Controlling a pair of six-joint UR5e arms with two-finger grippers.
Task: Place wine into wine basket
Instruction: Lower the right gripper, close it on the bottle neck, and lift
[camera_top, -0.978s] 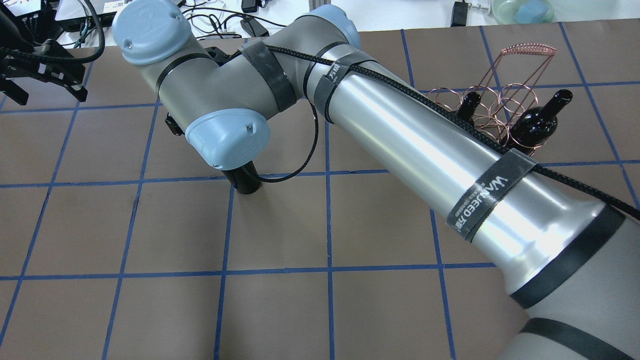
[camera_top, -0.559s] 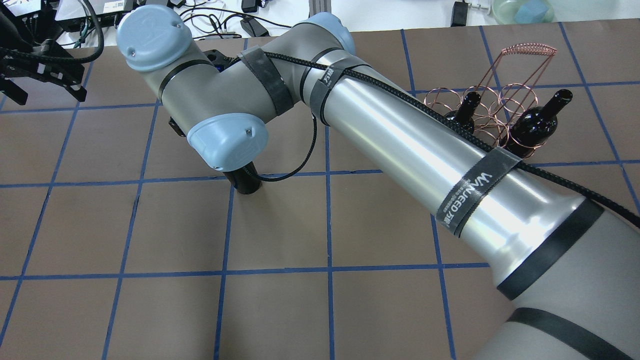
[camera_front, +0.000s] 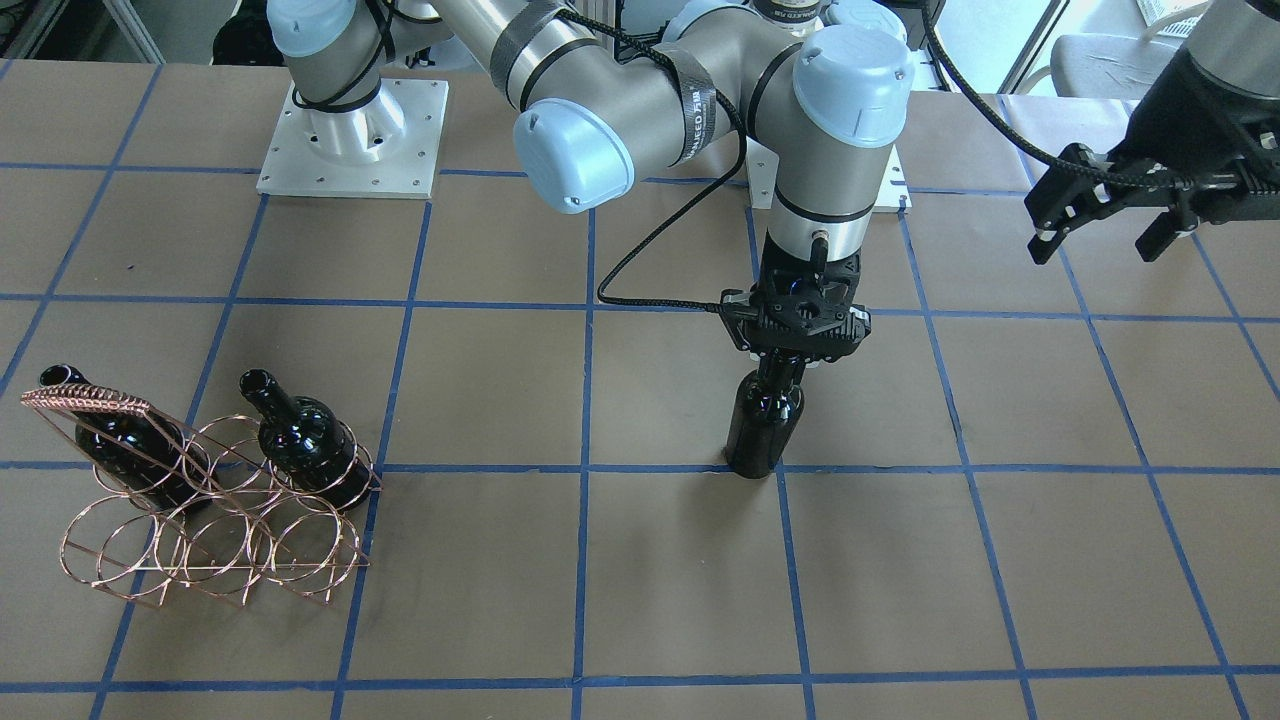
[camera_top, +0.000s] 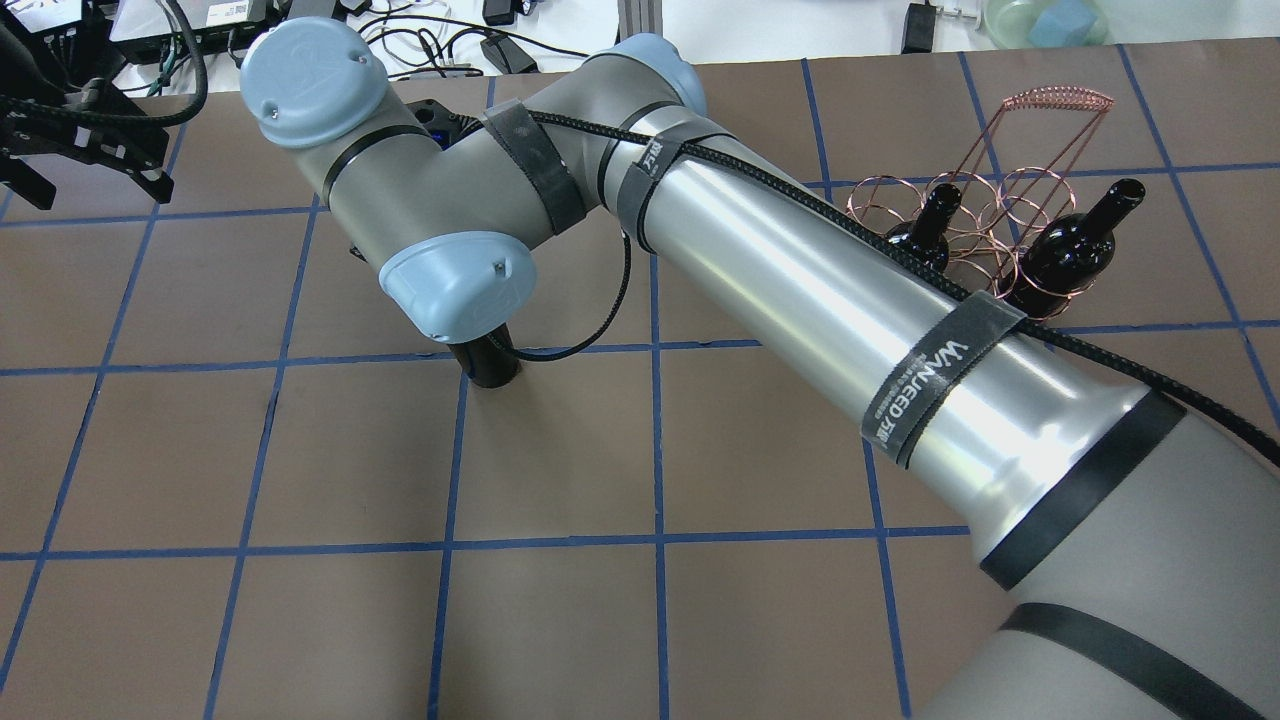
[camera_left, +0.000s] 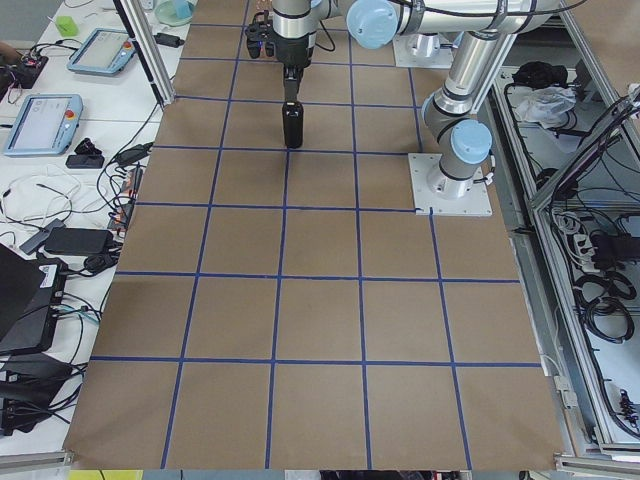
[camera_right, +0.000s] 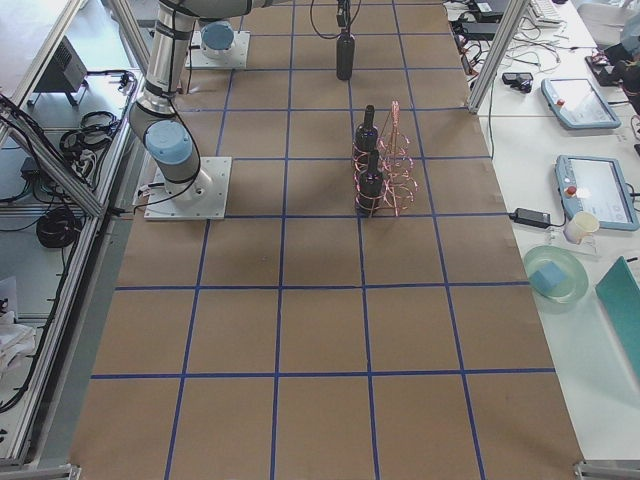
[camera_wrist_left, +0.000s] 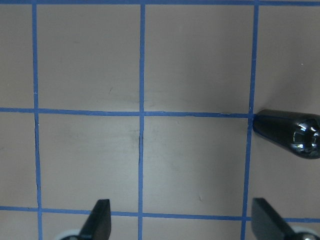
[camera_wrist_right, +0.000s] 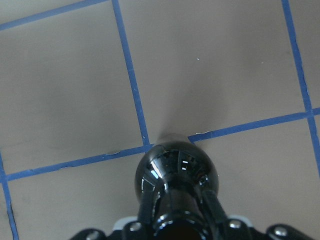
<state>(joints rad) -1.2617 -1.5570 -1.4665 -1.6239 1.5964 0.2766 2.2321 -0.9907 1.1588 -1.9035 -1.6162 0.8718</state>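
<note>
My right gripper (camera_front: 797, 348) is at the centre of the front-facing view, pointing straight down and closed on the neck of the wine bottle (camera_front: 765, 428). My right wrist camera shows a finger pressed against each side of the neck. The bottle stands upright on the brown paper-covered table (camera_front: 1000, 560). Its base sits at a crossing of the blue tape lines, just right of the frame's middle. In the overhead view only the bottom of the bottle shows, below my wrist in the upper left part of the frame. The wine basket (camera_front: 215, 520) stands well apart from this bottle, at the lower left of the front-facing view, with its wrapped handle (camera_front: 85, 400) at the far left. Two other bottles lie tilted in its copper rings. One (camera_front: 300, 438) is at the basket's right end and one (camera_front: 125, 450) is under the handle, and both necks point toward the upper left of the frame. My left gripper (camera_front: 1100, 238) hangs in the air at the upper right of the same view. Its fingers are spread wide and hold nothing. Its wrist camera shows both fingertips (camera_wrist_left: 100, 217) apart at the bottom of the frame, over bare table.
</note>
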